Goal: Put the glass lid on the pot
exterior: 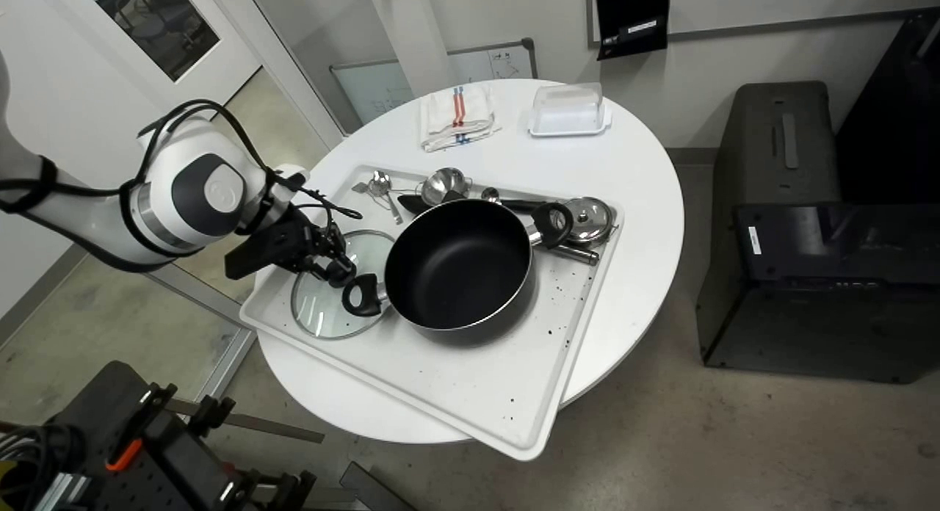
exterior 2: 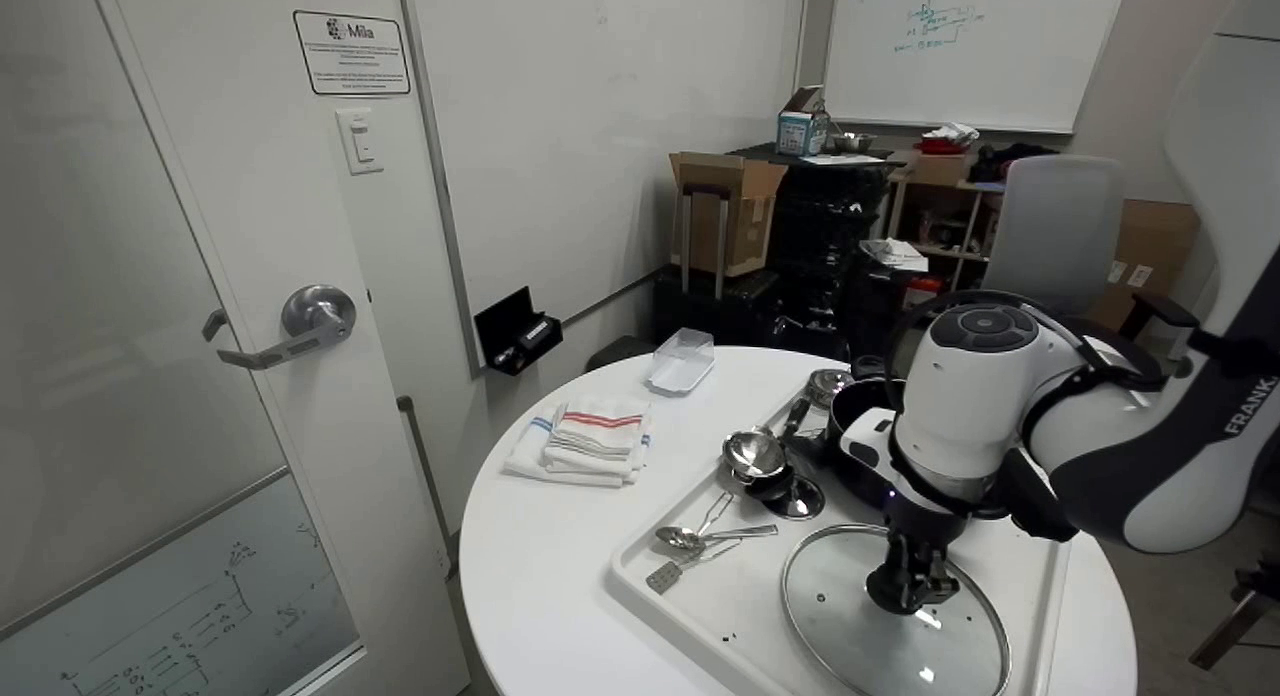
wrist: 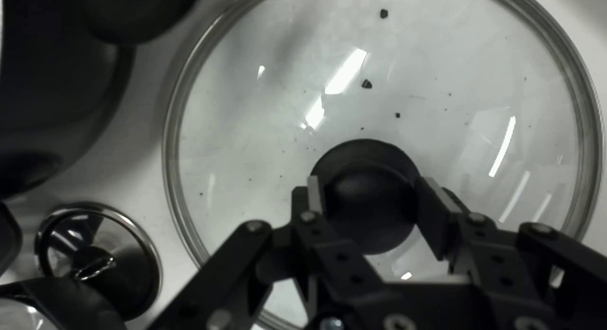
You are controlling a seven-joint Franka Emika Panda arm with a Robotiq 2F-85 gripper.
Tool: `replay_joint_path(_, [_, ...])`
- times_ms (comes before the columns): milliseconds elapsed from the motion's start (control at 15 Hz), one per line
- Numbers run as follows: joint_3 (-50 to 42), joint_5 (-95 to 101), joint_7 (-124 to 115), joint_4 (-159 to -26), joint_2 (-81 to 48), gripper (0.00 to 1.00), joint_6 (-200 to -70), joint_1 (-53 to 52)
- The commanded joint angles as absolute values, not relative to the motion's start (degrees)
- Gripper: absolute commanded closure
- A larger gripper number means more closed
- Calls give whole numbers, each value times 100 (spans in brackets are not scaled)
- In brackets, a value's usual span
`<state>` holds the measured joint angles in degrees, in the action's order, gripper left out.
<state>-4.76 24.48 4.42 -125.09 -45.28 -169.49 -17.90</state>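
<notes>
The glass lid [exterior: 323, 316] lies at the tray's end beside the pot, with a pot handle over its edge in an exterior view. It also shows in an exterior view [exterior 2: 850, 641] and fills most of the wrist view [wrist: 246, 131]. The black pot [exterior: 459, 265] stands uncovered on the tray; its side shows at the left of the wrist view [wrist: 42, 93], and the arm partly hides it in an exterior view [exterior 2: 858, 406]. My gripper [wrist: 369, 197] has its fingers against both sides of the lid's black knob [wrist: 367, 154]. It points down over the lid in both exterior views [exterior: 338, 265] [exterior 2: 908, 584].
The white tray [exterior: 477, 393] sits on a round white table [exterior: 646, 276]. Small metal utensils [exterior 2: 700, 539], a metal bowl [exterior: 443, 184] and a small lidded pan [exterior: 587, 219] lie along the tray's far side. Folded towels [exterior: 459, 114] and a clear-lidded dish [exterior: 569, 111] stand behind.
</notes>
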Motion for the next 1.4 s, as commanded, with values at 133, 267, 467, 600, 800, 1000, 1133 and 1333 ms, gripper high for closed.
replay_joint_path(133, [-565,2488,687,-13109,-4042,76,-17510,-1858])
replay_joint_path(267, [-587,2472,748,-13249,-3928,76,-17672,-1889])
replay_joint_path(467, [-626,2441,820,-13452,-3704,76,-17908,-1929])
replay_joint_path(600, [-676,2412,835,-13550,-3545,76,-18030,-1985])
replay_joint_path(800, [-676,2377,862,-13656,-3304,76,-18159,-2021])
replay_joint_path(1000, [-674,2526,699,-13711,-3071,76,-18217,-2053])
replay_joint_path(1133, [-679,2515,695,-13728,-2935,76,-18205,-2083])
replay_joint_path(1333, [-548,2471,730,-13779,-2670,76,-17955,-1964])
